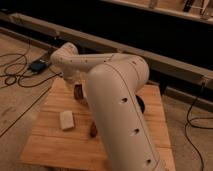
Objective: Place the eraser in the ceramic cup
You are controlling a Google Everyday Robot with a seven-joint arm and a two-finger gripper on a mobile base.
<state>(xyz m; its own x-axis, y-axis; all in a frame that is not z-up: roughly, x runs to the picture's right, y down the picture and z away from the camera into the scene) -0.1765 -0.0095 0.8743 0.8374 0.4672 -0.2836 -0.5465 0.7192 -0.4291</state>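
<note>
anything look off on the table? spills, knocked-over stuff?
Nothing stands out. The hand is over the back of the table, with the eraser right at it. The cream block and reddish oblong lie flat, no spill. The arm hides the cup.

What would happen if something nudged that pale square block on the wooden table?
The pale block lies flat, broad face down, so it would probably slide, not roll or tip. Its small size suggests it's light. The hand hovers over the wooden table's far side, apart from it.
</note>
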